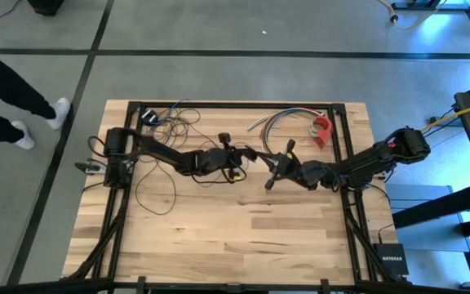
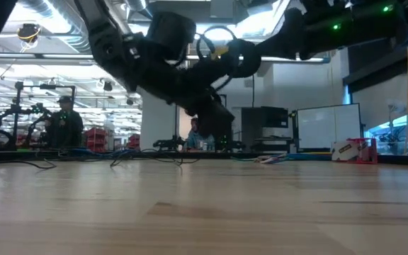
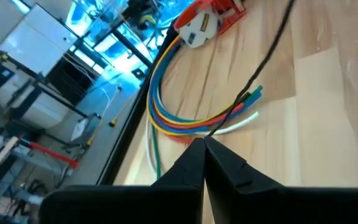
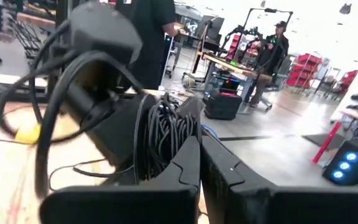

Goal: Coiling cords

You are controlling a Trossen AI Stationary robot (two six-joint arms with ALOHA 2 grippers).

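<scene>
While your left gripper [image 3: 202,146] is pinching the cords [image 3: 272,43] mid-table, your right gripper [image 4: 199,146], jaws pressed together, is holding the wound bundle at its three o'clock. You're mid-wrap, I judge; next, lay the strand around.

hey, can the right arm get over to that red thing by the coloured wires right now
Probably yes. The red thing lies back from the right end effector, beside the forearm, with the coloured wires up against it. But that end effector is shut on the cord, so it would drag the cord along.
</scene>
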